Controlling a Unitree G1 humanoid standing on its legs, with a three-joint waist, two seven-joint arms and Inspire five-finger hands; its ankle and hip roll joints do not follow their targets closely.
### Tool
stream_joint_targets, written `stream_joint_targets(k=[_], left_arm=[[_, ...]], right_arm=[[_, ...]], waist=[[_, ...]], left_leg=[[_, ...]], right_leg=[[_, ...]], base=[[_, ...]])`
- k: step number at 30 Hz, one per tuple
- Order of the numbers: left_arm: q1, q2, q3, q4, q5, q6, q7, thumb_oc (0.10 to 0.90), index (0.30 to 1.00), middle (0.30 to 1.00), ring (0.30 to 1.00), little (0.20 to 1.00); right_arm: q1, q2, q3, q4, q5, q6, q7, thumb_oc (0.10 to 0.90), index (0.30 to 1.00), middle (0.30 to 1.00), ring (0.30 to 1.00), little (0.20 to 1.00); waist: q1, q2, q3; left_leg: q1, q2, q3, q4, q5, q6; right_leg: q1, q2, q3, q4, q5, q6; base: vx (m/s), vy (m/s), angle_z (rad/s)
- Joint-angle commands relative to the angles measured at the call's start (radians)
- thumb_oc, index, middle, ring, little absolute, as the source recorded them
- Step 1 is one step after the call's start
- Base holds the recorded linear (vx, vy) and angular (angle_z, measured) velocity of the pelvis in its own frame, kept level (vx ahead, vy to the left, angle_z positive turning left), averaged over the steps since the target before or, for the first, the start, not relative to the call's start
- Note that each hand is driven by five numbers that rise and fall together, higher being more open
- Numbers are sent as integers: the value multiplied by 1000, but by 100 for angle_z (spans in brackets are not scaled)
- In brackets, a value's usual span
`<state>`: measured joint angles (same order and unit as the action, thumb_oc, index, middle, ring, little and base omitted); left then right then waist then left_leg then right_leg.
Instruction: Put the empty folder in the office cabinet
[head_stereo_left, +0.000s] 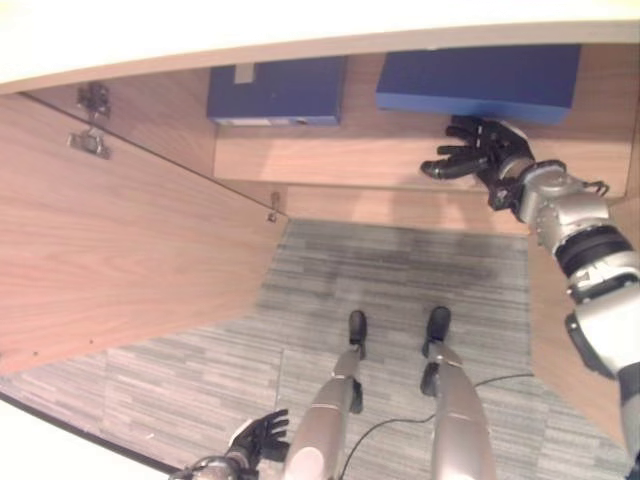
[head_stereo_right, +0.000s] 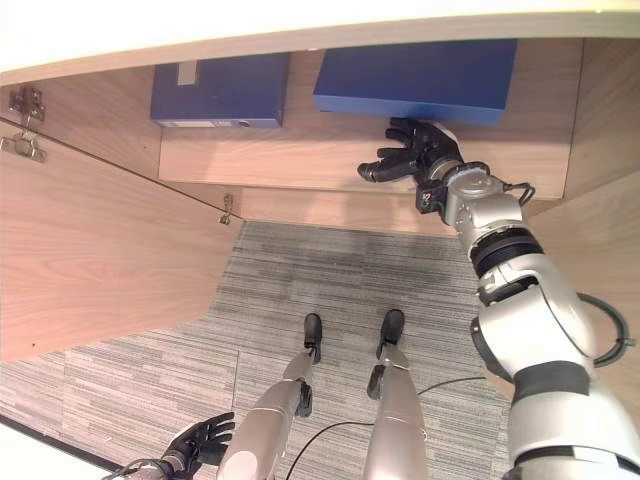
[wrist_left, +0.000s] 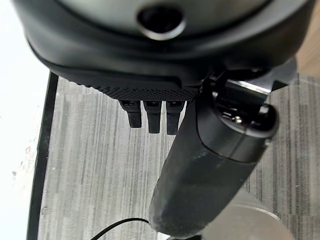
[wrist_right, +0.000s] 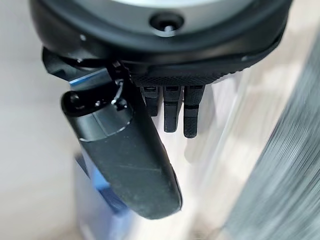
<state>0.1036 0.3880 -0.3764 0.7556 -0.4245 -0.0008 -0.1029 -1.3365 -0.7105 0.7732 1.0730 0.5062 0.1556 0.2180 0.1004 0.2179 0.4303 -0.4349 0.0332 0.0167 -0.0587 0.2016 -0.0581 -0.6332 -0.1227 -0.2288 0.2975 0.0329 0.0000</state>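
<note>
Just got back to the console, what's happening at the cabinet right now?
The right hand is at the cabinet shelf, fingers spread and holding nothing, just in front of the near edge of a blue folder lying flat on that shelf. A second blue folder lies further left. The cabinet door stands open. The left hand hangs low over the carpet, idle.

A dark blue binder (head_stereo_left: 275, 90) lies flat at the far left, with a pale label (head_stereo_left: 245, 73) on its upper face and a white strip along its near edge. Grey carpet (head_stereo_left: 400, 270) with fine stripes covers the floor from the middle to the near side. At the near left a black band (wrist_left: 40, 190) borders the carpet, with a white surface (wrist_left: 17, 150) beyond it.
</note>
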Motion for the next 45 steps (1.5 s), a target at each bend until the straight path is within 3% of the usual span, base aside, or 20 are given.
stream_joint_targets(k=[1,4,9,14,17,23,31,38,45], left_arm=[[39,87,12,-10,-2,-11,-36,800,900,900,900,900],[16,46,10,4,4,-20,-18,800,900,900,900,900],[-18,25,24,53,33,-22,15,800,900,900,900,900],[-57,-2,28,111,42,-23,28,800,900,900,900,900],[-77,-18,27,136,35,-26,29,800,900,900,900,900],[-54,-9,21,119,36,-28,21,800,900,900,900,900],[-3,25,30,102,57,-10,-5,800,900,900,900,900],[-11,31,45,162,81,-6,-12,800,900,900,900,900],[-33,14,52,237,115,-8,-5,800,900,900,900,900]], right_arm=[[46,12,229,151,-414,72,101,800,900,900,900,900],[46,29,308,153,-718,28,64,800,900,900,900,900],[74,67,296,172,-881,35,69,800,900,900,900,900],[74,71,262,220,-893,38,44,800,900,900,900,900],[45,61,210,283,-820,41,10,800,900,900,900,900],[5,-9,142,408,-747,54,-28,800,900,900,900,900],[16,-133,80,479,-693,73,4,800,900,900,900,900],[19,-211,62,487,-670,77,20,800,900,900,900,900],[50,-171,51,464,-697,69,34,800,900,900,900,900]], waist=[[30,-57,26],[24,-65,29],[21,-78,35],[18,-82,37],[21,-79,36],[38,-52,28],[56,-29,13],[58,-33,-18],[58,-46,-51]], left_leg=[[89,-86,44,-22,-119,2],[88,-86,36,-23,-120,3],[89,-86,32,-25,-120,4],[84,-89,33,-28,-117,3],[76,-94,33,-27,-115,4],[70,-99,32,-27,-109,6],[82,-103,30,-26,-107,6],[110,-106,29,-18,-119,6],[138,-111,31,5,-146,10]], right_leg=[[140,37,-5,-338,108,95],[142,42,-1,-344,105,94],[144,43,0,-346,104,92],[140,42,4,-348,108,92],[133,41,8,-348,116,96],[129,35,4,-346,120,101],[142,27,-7,-342,117,106],[175,20,-12,-341,110,110],[214,12,-8,-343,105,112]], base=[[0,0,0],[0,0,0],[-4,-5,5],[0,0,0],[0,0,0],[-1,3,2],[-4,9,5],[1,25,6],[3,38,3]])
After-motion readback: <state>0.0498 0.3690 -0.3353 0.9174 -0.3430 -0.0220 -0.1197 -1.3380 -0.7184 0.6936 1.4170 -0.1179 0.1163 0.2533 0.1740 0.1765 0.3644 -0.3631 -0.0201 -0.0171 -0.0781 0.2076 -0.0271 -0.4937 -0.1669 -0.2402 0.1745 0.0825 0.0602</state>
